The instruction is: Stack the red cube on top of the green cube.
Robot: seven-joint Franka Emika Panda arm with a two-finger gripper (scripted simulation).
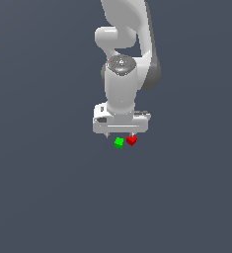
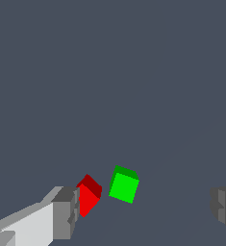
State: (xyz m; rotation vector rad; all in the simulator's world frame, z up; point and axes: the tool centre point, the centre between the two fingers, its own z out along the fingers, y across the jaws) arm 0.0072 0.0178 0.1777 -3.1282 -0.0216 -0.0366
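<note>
arm: white arm hangs straight down over the dark grey floor; wrist near the middle of the exterior view
gripper: gripper low, just above the two cubes; jaws wide apart, nothing held; in the wrist view one finger sits at one edge and the other finger at the opposite edge, with a broad gap between
red cube: red cube on the floor, toward the exterior view's right of the green one; in the wrist view it lies right against the inner face of one finger, turned corner-on; whether it actually touches the finger cannot be told
green cube: green cube on the floor, just beside the red cube; a thin gap between them in the wrist view; sits inside the jaw gap, nearer the finger by the red cube, well apart from the other finger
stack: not made; both cubes sit at floor level, side by side
floor: plain, uniform grey; no markings visible
</note>
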